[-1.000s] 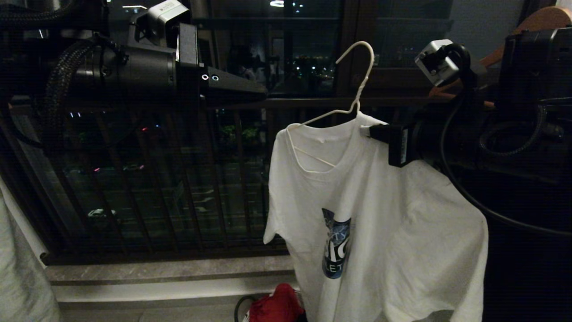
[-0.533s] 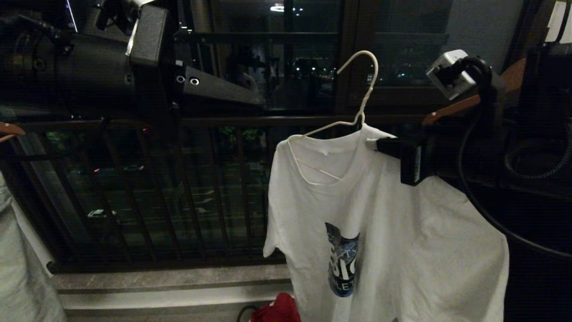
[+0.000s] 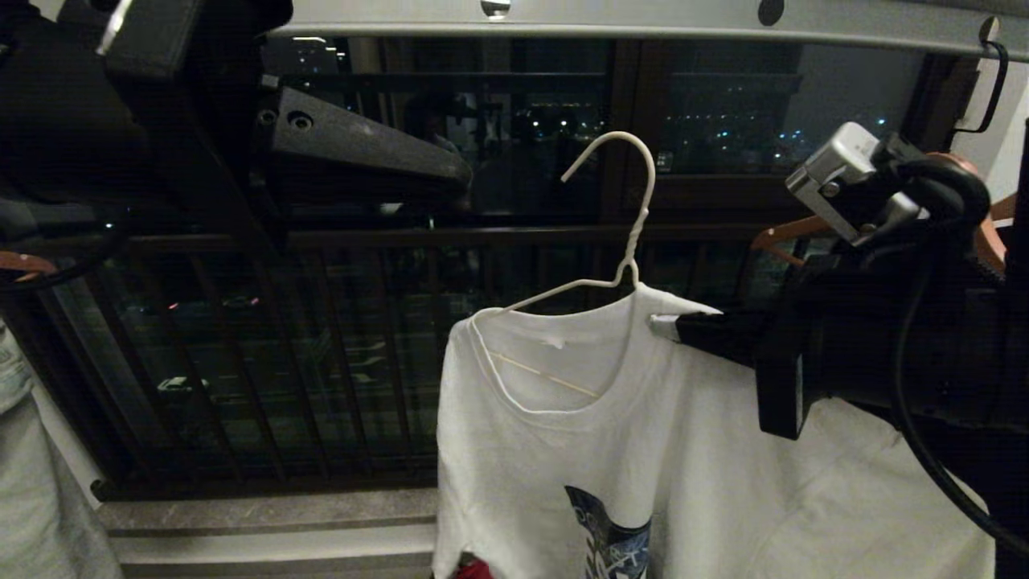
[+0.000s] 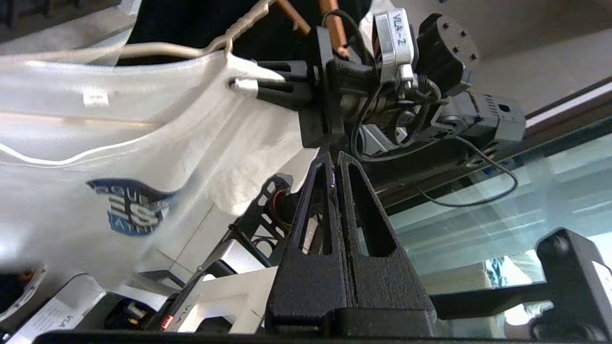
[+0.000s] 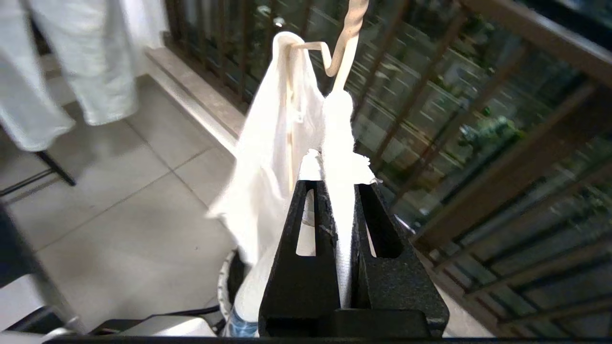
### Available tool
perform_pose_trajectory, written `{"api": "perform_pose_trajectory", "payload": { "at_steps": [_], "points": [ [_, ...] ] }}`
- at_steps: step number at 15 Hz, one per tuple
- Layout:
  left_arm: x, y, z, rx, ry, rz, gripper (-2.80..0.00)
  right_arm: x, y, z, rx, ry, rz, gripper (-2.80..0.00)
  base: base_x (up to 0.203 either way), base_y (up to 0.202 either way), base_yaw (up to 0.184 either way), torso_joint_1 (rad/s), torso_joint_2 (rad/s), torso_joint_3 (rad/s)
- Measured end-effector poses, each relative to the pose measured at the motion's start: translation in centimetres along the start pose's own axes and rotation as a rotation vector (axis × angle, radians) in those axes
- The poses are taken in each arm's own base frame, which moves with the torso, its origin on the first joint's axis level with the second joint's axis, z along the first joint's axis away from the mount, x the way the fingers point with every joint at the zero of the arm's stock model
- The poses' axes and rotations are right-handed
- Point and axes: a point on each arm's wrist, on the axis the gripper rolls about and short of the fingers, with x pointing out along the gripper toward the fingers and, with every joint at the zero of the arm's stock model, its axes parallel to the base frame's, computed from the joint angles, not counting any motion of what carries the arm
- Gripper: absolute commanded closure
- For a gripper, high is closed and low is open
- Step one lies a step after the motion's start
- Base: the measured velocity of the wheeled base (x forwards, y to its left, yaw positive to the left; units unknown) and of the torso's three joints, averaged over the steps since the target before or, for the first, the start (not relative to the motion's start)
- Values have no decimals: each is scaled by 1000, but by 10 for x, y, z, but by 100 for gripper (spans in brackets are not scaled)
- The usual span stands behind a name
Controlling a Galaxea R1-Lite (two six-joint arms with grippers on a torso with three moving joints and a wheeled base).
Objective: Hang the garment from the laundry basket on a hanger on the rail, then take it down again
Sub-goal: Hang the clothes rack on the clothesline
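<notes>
The garment (image 3: 611, 450), a white T-shirt with a blue print, hangs on the white wire hanger (image 3: 635, 217), whose hook is free in the air below the rail (image 3: 627, 20). My right gripper (image 3: 663, 326) is shut on the garment's shoulder near the hanger's neck; in the right wrist view white cloth (image 5: 291, 143) fills the gap at the right gripper (image 5: 337, 184). My left gripper (image 3: 462, 173) is shut and empty, up and to the left of the hanger, and in its own view the left gripper (image 4: 333, 157) has nothing in it. Part of the laundry basket's pale rim (image 5: 224, 286) shows below the shirt.
The dark balcony railing (image 3: 362, 241) and window stand behind the shirt, with a stone sill (image 3: 265, 511) at their foot. Brown wooden hangers (image 3: 784, 233) hang at the right behind my right arm. Pale clothes (image 3: 32, 482) hang at the far left.
The camera has risen, so the whole scene has slid down and the rail now shows along the top. My left gripper has shifted up and left. The right gripper keeps its hold.
</notes>
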Motion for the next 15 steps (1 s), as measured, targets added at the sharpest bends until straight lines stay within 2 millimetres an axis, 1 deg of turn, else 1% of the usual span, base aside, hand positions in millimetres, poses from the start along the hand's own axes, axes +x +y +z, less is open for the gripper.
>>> {"api": "perform_pose_trajectory", "payload": {
  "at_steps": [3,9,15],
  "points": [
    [-5,-11,-7,1,21,-15,0,-5,2,1,-7,-11,3,0,0,0,0,155,-315,-162],
    [-11,-19,-10,19,12,-27,0,-10,3,3,-12,-29,3,0,0,0,0,152,-319,-168],
    [-19,-27,-11,43,-10,-32,0,-9,14,-2,-31,-15,52,0,0,0,0,110,-220,-114]
  ]
}}
